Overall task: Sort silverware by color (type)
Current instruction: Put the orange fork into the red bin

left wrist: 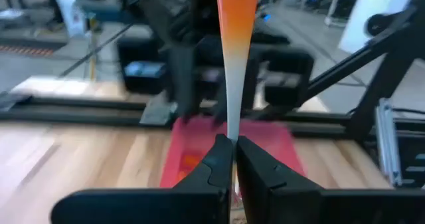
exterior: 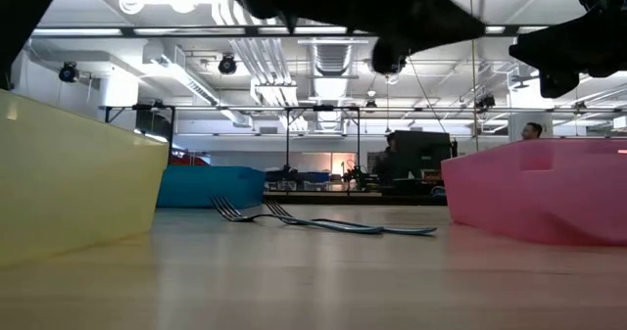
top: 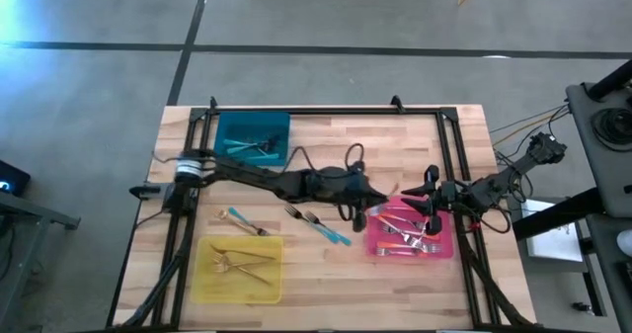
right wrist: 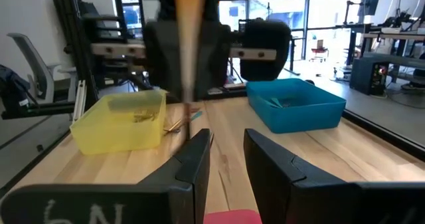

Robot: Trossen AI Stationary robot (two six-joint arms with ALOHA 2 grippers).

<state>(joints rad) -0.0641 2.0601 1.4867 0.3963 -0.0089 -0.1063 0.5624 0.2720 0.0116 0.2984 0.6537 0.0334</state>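
My left gripper (top: 373,214) reaches from the table's left to the pink tray's (top: 441,246) left rim. It is shut on a coral-pink-handled fork (left wrist: 236,24). That fork also shows blurred in the right wrist view (right wrist: 188,44). My right gripper (top: 423,205) hovers open over the pink tray, facing the left gripper and touching nothing. Several coral-handled forks (top: 413,239) lie in the pink tray. Two teal-handled forks (top: 318,223) (top: 247,221) lie flat on the table. Forks also rest in the teal tray (top: 255,145), and gold forks (top: 240,262) lie in the yellow tray. My left gripper pinches the coral fork between its two fingers (left wrist: 216,161) at the pale, narrow part of the stem (left wrist: 232,121). The coral handle (left wrist: 237,11) stands out past the fingertips. The fork is lifted clear above the pink tray's left side.
The teal tray (top: 225,125) sits at the far left and the yellow tray (top: 202,284) at the near left. A black frame rail (top: 326,111) runs along the far edge, with rails on both sides. Bare wood lies between the trays around the two teal forks (exterior: 323,222).
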